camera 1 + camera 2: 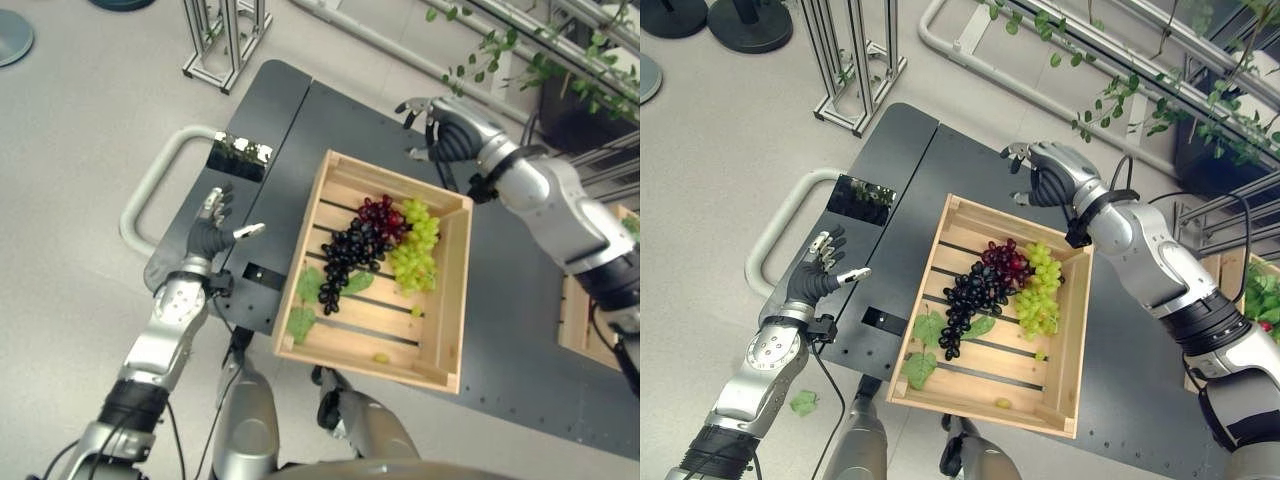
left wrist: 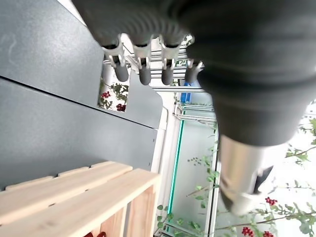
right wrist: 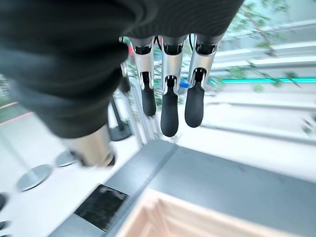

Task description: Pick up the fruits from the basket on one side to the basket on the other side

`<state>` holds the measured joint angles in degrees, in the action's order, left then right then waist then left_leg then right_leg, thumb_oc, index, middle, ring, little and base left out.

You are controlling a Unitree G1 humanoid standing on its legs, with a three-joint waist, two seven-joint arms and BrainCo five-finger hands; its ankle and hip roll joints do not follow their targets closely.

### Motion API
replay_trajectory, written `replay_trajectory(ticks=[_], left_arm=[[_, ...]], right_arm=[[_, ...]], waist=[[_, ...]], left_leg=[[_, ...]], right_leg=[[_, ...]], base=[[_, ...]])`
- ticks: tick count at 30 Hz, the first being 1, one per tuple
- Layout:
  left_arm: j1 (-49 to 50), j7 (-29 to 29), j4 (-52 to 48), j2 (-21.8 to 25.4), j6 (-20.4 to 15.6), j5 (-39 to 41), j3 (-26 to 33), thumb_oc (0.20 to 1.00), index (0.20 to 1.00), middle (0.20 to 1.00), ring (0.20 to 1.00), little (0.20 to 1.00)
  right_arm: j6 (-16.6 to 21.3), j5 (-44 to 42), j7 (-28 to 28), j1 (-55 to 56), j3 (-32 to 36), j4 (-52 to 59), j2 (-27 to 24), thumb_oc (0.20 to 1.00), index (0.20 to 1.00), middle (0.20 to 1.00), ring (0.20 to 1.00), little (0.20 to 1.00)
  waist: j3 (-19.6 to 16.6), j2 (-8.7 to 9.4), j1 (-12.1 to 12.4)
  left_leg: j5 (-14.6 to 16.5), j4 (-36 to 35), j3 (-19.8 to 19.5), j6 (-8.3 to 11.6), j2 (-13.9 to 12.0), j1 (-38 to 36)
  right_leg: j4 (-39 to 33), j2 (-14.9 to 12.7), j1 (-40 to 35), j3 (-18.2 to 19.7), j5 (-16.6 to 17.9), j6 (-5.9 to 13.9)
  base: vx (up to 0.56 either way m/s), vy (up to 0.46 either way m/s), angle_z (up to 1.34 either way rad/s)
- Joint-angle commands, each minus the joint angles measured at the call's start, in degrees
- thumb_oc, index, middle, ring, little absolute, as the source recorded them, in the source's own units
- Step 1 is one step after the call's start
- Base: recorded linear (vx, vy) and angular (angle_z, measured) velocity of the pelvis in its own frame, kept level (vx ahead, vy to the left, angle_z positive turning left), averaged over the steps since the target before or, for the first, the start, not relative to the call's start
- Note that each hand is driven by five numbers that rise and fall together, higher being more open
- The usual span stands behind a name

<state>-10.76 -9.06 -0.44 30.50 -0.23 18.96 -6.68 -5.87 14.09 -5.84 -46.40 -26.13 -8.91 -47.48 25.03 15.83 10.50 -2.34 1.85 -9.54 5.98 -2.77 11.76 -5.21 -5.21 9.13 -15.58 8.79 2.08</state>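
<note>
Both hands empty, left fingers straight, right fingers half curled: right hand (image 1: 1045,175) past crate's (image 1: 1065,330) far edge, left hand (image 1: 820,268) at table's (image 1: 970,160) left edge; reach phase, next closing on grapes (image 1: 975,290).

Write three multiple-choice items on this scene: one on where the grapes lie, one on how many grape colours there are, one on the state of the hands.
1. Where do the grapes lie?
A. In the wooden crate
B. On the bare table
C. In the left hand

2. How many grape colours show?
A. One
B. Two
C. Three

3. What do the hands hold?
A. The crate
B. Nothing
C. Grapes

Key:
1 A: the grapes rest on the slats of the wooden crate.
2 C: dark purple, red and green bunches.
3 B: left hand and right hand have relaxed fingers, off the crate.
</note>
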Motion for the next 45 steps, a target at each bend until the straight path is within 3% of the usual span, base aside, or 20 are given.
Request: replay_trajectory(ticks=[1, 2, 3, 7, 15, 26, 35, 41, 45], left_arm=[[2.07, -0.57, -4.2, -0.3, -3.24, 2.28, -1.14, 1.0, 1.0, 1.0, 1.0, 1.0], [2.12, -0.59, -4.19, -0.27, -3.25, 2.29, -1.11, 1.0, 1.0, 1.0, 1.0, 1.0], [2.24, -0.91, -4.66, -1.17, -3.79, 3.59, -2.16, 1.0, 1.0, 1.0, 1.0, 1.0], [1.58, -1.7, -4.46, -2.39, -4.29, 4.48, -3.33, 1.0, 1.0, 1.0, 1.0, 1.0], [0.2, -2.42, -3.64, -3.91, -4.84, 5.5, -5.31, 1.0, 1.0, 1.0, 1.0, 1.0], [-0.96, -2.33, -3.59, -4.88, -5.19, 5.98, -7.05, 1.0, 1.0, 1.0, 1.0, 1.0], [-2.15, -1.99, -3.45, -5.53, -5.13, 6.15, -7.5, 1.0, 1.0, 1.0, 1.0, 1.0], [-3.32, -2.32, -3.12, -6.25, -4.84, 6.71, -7.72, 1.0, 1.0, 1.0, 1.0, 1.0], [-3.56, -3.23, -3.24, -6.99, -4.72, 7.47, -7.75, 1.0, 1.0, 1.0, 1.0, 1.0]], right_arm=[[-0.7, 3.99, 1.79, -0.29, -3.41, -7.3, 2.05, 1.0, 1.0, 1.0, 1.0, 1.0], [-0.52, 4.06, 1.96, -0.51, -3.63, -7.73, 2.26, 1.0, 1.0, 1.0, 1.0, 1.0], [-1.08, 6.82, 3.44, -0.28, -5.58, -15.93, 7.18, 1.0, 1.0, 1.0, 1.0, 1.0], [-1.38, 11.02, 5.74, -0.39, -8.11, -25.5, 13.14, 1.0, 1.0, 1.0, 1.0, 1.0], [-2.81, 16.41, 8.67, -2.01, -11.14, -40.05, 20.93, 1.0, 1.0, 1.0, 1.0, 1.0], [-4.03, 25.22, 8.78, -5.08, -15.41, -52.28, 24.61, 1.0, 1.0, 1.0, 1.0, 1.0], [-4.39, 36.95, 5.21, -4.52, -20.12, -56.77, 25.42, 1.0, 1.0, 1.0, 1.0, 1.0], [-5.2, 34.85, 6.08, -2.45, -18.43, -57.96, 27.81, 1.0, 1.0, 1.0, 1.0, 1.0], [-5.61, 23.2, 10.45, -0.35, -13.02, -58.01, 31.68, 1.0, 1.0, 1.0, 1.0, 1.0]], waist=[[-2.82, -2.37, 0.75], [-2.83, -2.36, 0.73], [-1.89, -3.39, 1.71], [-0.52, -4.6, 2.69], [1.36, -5.89, 4.36], [2.95, -5.71, 6.28], [4.14, -5.07, 8.29], [4.52, -5.05, 9.24], [4.59, -5.34, 9.67]], left_leg=[[-3.47, -6.85, -1.97, -2.75, 1.22, 1.61], [-3.47, -6.85, -1.96, -2.75, 1.21, 1.58], [-3.77, -6.85, -2.3, -2.92, 1.39, 2.03], [-4.29, -6.85, -2.76, -2.94, 1.53, 2.67], [-5.13, -6.85, -3.82, -2.7, 1.69, 4.16], [-5.9, -6.85, -5.46, -2.05, 1.36, 5.75], [-6.29, -6.85, -7.92, -1.45, 1.46, 7.04], [-6.89, -6.85, -9.79, -1.06, 1.61, 8.09], [-7.06, -6.85, -10.37, -0.93, 1.53, 8.48]], right_leg=[[1.46, -3.54, -1.23, -0.26, -3.27, 6.16], [1.46, -3.53, -1.25, -0.25, -3.26, 6.15], [1.5, -3.64, -1.03, -0.44, -3.14, 6.1], [1.69, -3.69, -0.61, -0.84, -2.99, 6.05], [1.27, -3.58, -0.12, -1.77, -2.63, 5.9], [1.01, -2.99, 0.41, -3.14, -2.67, 5.63], [1.47, -2.75, 0.24, -5.22, -3.4, 5.32], [2.03, -2.59, 0.09, -6.72, -4.34, 4.95], [1.88, -2.39, 0.05, -7.38, -4.43, 4.82]], base=[[0.0, 0.0, 0.0], [0.0, 0.0, 0.0], [0.0, 0.0, 0.0], [-0.01, 0.003, 0.01], [-0.01, -0.008, 0.05], [0.0, -0.022, 0.09], [0.01, -0.046, 0.13], [0.03, -0.057, 0.22], [0.0, -0.008, 0.17]])
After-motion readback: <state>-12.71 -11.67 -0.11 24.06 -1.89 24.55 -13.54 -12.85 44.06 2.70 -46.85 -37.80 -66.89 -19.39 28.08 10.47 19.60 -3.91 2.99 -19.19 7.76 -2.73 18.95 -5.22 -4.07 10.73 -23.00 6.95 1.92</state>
